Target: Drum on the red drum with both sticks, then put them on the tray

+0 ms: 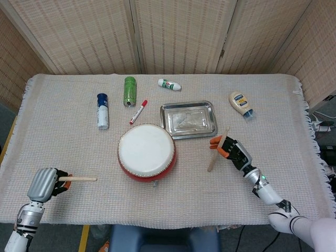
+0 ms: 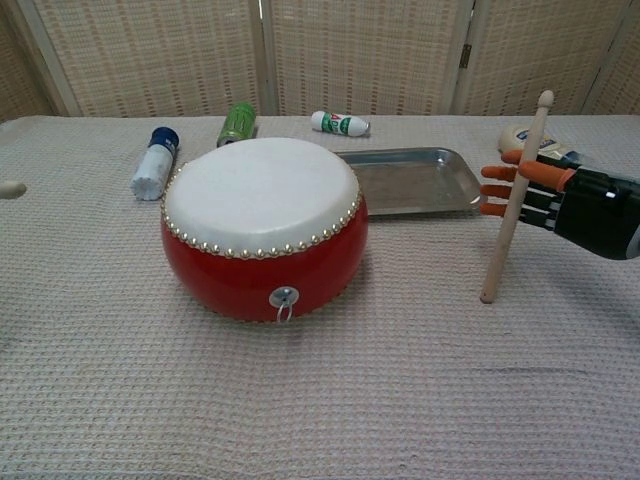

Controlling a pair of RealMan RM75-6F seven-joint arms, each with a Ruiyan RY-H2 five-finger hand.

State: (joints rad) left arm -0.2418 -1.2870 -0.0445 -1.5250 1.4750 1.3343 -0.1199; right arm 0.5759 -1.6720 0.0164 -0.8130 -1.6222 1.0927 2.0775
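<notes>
On the cloth-covered worktop (image 1: 273, 110), the red drum (image 1: 147, 152) sits at centre with both sticks lifted but neither one over its white skin. At about three o'clock from the drum, the right hand (image 1: 233, 153) pinches the right stick (image 2: 513, 200) between its orange-tipped fingers (image 2: 497, 190), holding it nearly upright, bulb end up and lower tip just above the cloth or touching it; the pictures do not settle which. That grip looks like a hold being readied for a stroke rather than a strike in progress. At about eight o'clock, near the worktop's front corner, the left hand (image 1: 43, 184) is curled around the left stick (image 1: 79, 179), which lies almost level and points toward the drum, its tip well short of the rim. In the chest view only that tip shows at the frame's left edge.

The steel tray (image 1: 189, 119), where the sticks are to end up, lies at about one o'clock from the drum, touching or just beside it, and directly beyond the right hand, so the drop-off should be short on that side; the left stick would have to cross over or around the drum. Behind the drum lie a blue-capped white bottle (image 1: 102, 111), a green can (image 1: 129, 90), a red marker (image 1: 138, 111) and a small white tube (image 1: 169, 84), with a mayonnaise bottle (image 1: 240, 103) at two o'clock. None appears to block either stick's path.
</notes>
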